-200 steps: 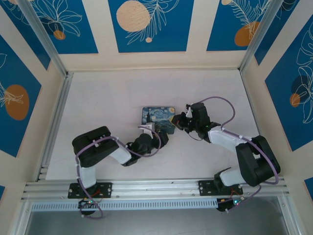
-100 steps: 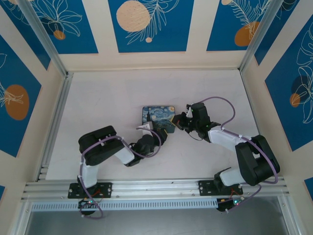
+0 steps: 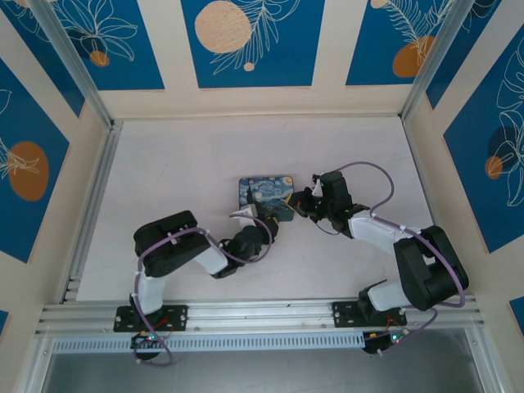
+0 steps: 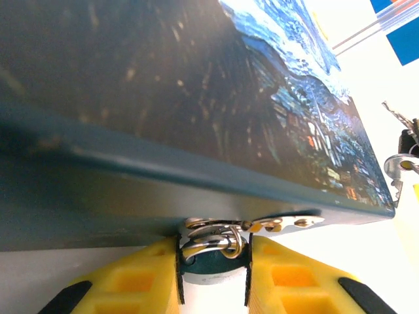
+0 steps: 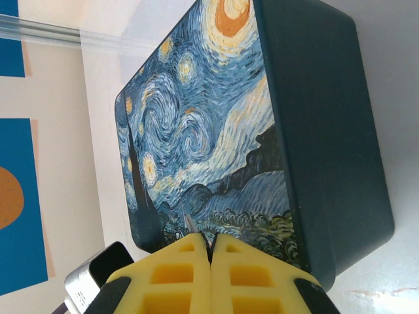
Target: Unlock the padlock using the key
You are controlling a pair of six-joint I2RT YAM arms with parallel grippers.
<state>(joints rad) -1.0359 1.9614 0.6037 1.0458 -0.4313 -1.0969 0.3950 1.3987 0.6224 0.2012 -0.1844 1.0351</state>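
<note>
Left arm (image 3: 176, 241) edged right, its jaws pinching teal padlock (image 4: 211, 260), shiny shackle (image 4: 213, 241), right jaws pressed on key (image 5: 192, 226).

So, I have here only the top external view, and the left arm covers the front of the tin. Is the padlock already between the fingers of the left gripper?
Observer: Yes. In the left wrist view the padlock sits between the yellow fingers of the left gripper, and I see no gap on either side of it.
Operator: Good. And the key, does the right gripper really have it? From above I cannot find it.
Observer: It does. In the right wrist view the right gripper is shut, and the thin tip of the key sticks out in front of it, over the painted lid of the tin.
</note>
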